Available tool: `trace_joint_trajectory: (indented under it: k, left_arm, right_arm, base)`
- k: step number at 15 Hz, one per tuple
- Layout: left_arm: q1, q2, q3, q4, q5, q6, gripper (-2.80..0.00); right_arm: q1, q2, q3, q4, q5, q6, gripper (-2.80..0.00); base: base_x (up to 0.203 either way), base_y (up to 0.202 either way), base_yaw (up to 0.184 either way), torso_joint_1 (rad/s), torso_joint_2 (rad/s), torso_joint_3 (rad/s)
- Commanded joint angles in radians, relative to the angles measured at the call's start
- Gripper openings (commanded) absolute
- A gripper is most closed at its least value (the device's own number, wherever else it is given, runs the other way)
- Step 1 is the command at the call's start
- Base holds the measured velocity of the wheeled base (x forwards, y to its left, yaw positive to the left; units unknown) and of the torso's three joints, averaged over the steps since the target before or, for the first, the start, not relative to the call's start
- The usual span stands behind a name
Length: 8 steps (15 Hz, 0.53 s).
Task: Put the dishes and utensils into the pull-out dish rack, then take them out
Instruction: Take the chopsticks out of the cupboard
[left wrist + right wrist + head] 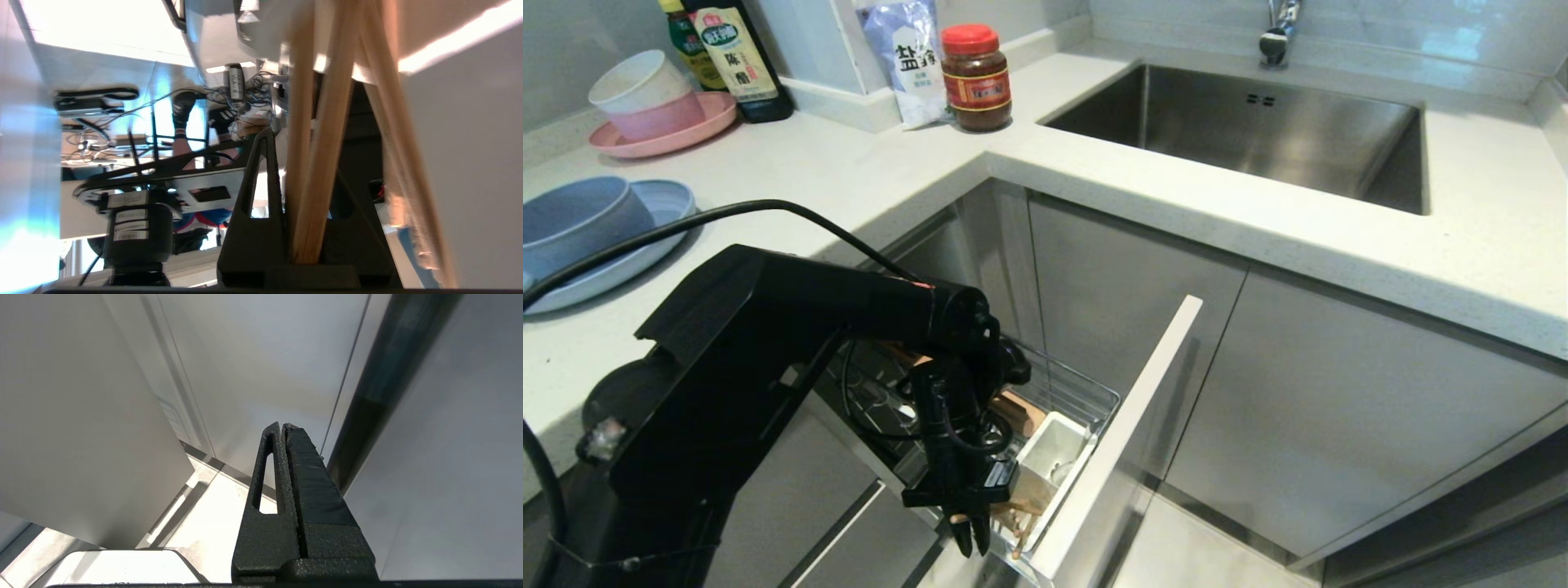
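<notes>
Left end effector (971, 545): clamped on chopsticks (322, 163), reaching down into pull-out dish rack (1086, 390), white caddy (1054, 457) just beside. Chopsticks: light, stiff, smooth, likely to slip; grip both together, mid-length.

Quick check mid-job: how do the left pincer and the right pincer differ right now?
The left pincer is down at the pull-out dish rack; the right pincer hangs beside plain cabinet fronts, away from the work. The left pincer is shut on the chopsticks, while the right pincer is shut on nothing, its fingers pressed flat together. Only the left pincer appears in the head view. Both are black and closed.
</notes>
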<state>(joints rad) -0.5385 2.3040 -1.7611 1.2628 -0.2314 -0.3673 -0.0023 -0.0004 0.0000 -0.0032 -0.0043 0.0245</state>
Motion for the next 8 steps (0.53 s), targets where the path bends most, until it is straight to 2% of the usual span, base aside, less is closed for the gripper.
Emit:
trace_joint_trajectory:
  k: [1, 8]
  left_arm:
    - [-0.014, -0.010, 0.002, 0.008, -0.009, -0.004, -2.80]
    - [-0.035, -0.105, 0.011, 0.061, -0.008, -0.003, -2.80]
  right_arm:
    - [0.001, -0.004, 0.002, 0.000, 0.000, 0.000, -2.80]
    - [0.001, -0.004, 0.002, 0.000, 0.000, 0.000, -2.80]
  base:
    - [0.000, 0.000, 0.000, 0.000, 0.00, 0.000]
    - [0.000, 0.000, 0.000, 0.000, 0.00, 0.000]
